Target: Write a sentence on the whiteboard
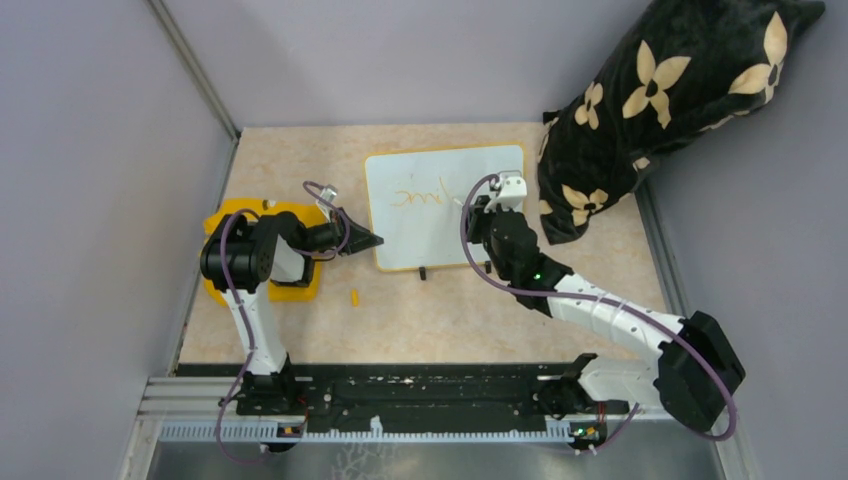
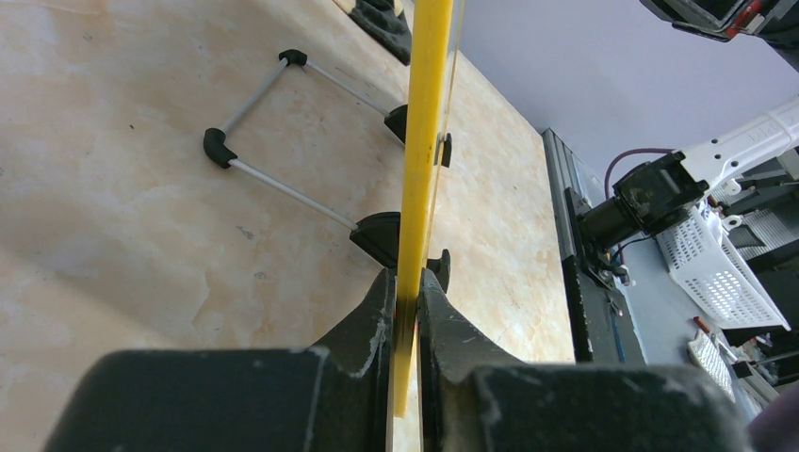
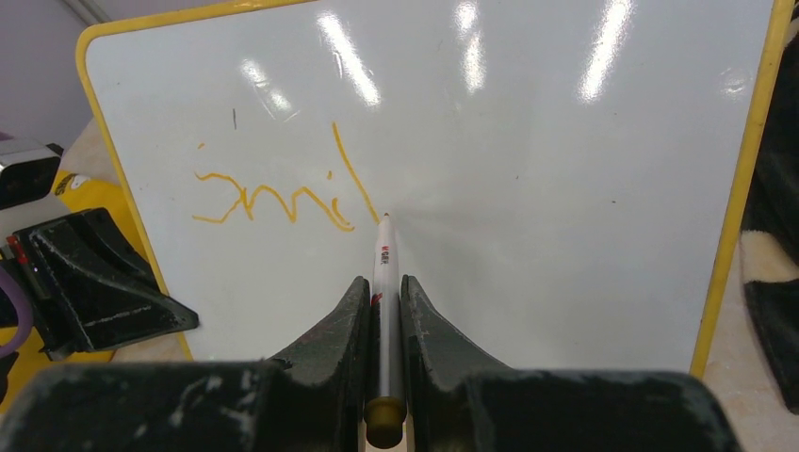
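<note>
The whiteboard (image 1: 440, 238) lies at the back middle of the table, white with a thin yellow rim. Orange cursive strokes of the sentence (image 3: 283, 200) cross its left half, faint from above (image 1: 420, 195). My right gripper (image 3: 383, 287) is shut on a thin white marker (image 3: 383, 268), whose tip touches the board at the end of the last stroke. From above, that gripper (image 1: 480, 207) hangs over the board's right half. My left gripper (image 2: 405, 282) is shut on the board's yellow edge (image 2: 424, 141), at the board's left side (image 1: 370, 241).
A flat yellow piece (image 1: 225, 215) lies under the left arm. A small yellow cap (image 1: 354, 296) rests in front of the board. A black flowered cushion (image 1: 660, 90) leans at the back right, close to the board's right edge. The board's wire stand (image 2: 283, 122) shows behind it.
</note>
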Robot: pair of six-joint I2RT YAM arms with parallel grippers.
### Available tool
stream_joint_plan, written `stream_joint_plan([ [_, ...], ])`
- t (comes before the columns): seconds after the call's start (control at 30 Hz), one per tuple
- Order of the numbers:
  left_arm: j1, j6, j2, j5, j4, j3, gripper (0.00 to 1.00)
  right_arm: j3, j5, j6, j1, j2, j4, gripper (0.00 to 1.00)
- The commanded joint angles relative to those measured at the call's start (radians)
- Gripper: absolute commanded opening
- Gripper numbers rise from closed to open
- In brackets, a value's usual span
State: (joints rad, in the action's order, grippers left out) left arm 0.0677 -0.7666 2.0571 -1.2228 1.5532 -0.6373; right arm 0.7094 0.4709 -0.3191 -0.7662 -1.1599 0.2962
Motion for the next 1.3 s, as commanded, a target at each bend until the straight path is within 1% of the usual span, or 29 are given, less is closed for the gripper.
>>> stream_joint_plan([
  [0.0,0.001,-0.011,0.026,0.017,0.197,-0.008,0.0,0.049,0.029,-0.009,0.019,-0.021,0.068,0.0],
  [0.27,0.001,-0.01,0.026,0.016,0.203,-0.008,0.0,0.062,0.042,-0.011,0.03,-0.053,0.072,0.0],
  [0.7,0.002,-0.011,0.025,0.016,0.205,-0.006,0.0,0.057,0.118,-0.006,0.053,-0.017,0.04,0.0],
  [0.97,0.001,-0.011,0.025,0.016,0.207,-0.006,0.0,0.087,0.094,0.006,0.058,-0.034,0.044,0.0],
  [1.27,0.002,-0.013,0.025,0.015,0.207,-0.007,0.0,0.108,0.024,0.015,0.057,-0.061,0.058,0.0],
])
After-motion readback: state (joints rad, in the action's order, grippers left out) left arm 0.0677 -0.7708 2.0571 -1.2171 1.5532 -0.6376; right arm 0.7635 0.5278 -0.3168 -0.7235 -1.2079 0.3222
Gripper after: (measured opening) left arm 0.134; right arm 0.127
